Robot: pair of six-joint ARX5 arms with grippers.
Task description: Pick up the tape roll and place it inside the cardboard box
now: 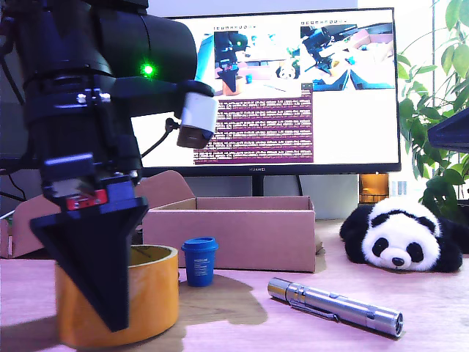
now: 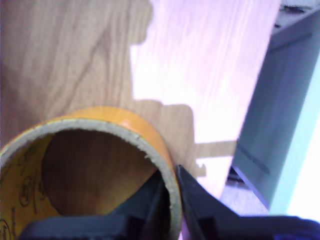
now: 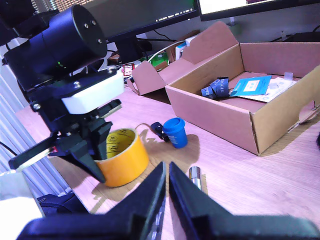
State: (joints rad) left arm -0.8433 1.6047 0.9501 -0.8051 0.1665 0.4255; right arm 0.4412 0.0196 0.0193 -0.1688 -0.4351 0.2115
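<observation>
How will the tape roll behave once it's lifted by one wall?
The tape roll probably stays rigid: thick cardboard core. My first end effector pinches only one wall, so it may hang tilted. The glossy outer face looks slippery, and on edge it would likely roll.

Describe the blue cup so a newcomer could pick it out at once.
Start at the cardboard box below the monitor. Directly in front of its wall stands the blue cup, between the tape roll and the silver flashlight. It is the only blue, lidded item there.

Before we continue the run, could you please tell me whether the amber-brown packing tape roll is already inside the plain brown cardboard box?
Not yet: the tape roll stands on the wooden table, outside the cardboard box, with my first gripper astride its wall.
</observation>
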